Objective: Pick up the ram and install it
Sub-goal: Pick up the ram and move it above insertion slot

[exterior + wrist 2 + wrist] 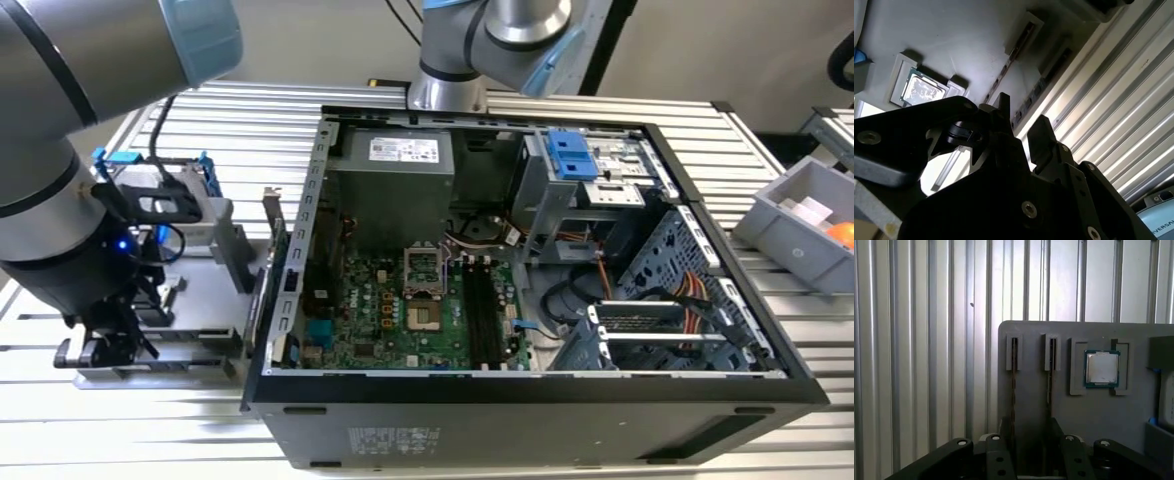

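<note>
Two ram sticks stand on edge in slots of a grey parts tray [1094, 415]; in the first wrist view they are the ram [1014, 390] and a second stick [1049, 385]. The second wrist view also shows a stick [1030, 100] running toward the fingers. My gripper [1031, 432] hangs low over the tray with its black fingers [999, 455] apart, open and holding nothing. The sticks line up with the fingers' inner edges, and I cannot tell whether either lies between them. In the exterior view the gripper [96, 350] is at the left, beside the open computer case [534, 400].
A square silver processor chip [1102, 368] lies in a pocket of the same tray. Empty memory slots [481, 310] run along the green motherboard inside the case. A blue-framed drive [154, 195] stands behind the gripper. A grey bin [801, 225] sits at the exterior view's right on the ribbed metal table.
</note>
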Robot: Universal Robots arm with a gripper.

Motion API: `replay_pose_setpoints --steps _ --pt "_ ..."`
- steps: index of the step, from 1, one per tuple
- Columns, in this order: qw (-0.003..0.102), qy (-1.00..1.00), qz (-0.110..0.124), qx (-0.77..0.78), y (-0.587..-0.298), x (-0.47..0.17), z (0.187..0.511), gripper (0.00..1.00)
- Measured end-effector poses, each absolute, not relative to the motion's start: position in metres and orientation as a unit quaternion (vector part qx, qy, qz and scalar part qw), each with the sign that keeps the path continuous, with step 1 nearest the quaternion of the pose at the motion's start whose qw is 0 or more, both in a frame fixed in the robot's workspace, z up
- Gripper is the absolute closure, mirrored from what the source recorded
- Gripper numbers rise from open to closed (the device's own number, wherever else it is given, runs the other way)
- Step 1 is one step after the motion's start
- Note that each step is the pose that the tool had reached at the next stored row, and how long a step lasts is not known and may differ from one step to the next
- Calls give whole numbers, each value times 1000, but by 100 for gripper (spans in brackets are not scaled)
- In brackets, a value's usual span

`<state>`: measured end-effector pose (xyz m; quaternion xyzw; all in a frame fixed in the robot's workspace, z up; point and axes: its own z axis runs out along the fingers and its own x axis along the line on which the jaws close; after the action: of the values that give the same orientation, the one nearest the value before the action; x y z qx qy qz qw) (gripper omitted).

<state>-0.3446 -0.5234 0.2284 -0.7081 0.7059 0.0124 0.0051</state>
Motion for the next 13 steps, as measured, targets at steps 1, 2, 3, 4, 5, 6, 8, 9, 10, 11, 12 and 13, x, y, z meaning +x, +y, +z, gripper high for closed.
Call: replay_pose_setpoints --steps 1,2,3,4,5,6,8,9,10,11,12,13 --pt "5 706 12 -708 -523 -345 227 0" --pt "5 706 12 -708 -523 -345 226 0" --pt "5 706 12 -708 -523 -345 224 0" --pt "5 706 12 -708 -523 -345 223 0" --pt "5 706 12 -708 -523 -345 222 0" --pt "5 706 12 -708 -523 -345 220 0" --pt "4 706 11 -708 -523 -345 217 0" --pt "4 706 11 -708 -523 -345 216 0" --pt "4 706 11 -708 -523 -345 214 0" --pt "4 706 11 -708 -523 -345 213 0" --pt "4 706 11 -708 -523 -345 212 0" --pt "4 706 11 -708 -524 -345 211 0"
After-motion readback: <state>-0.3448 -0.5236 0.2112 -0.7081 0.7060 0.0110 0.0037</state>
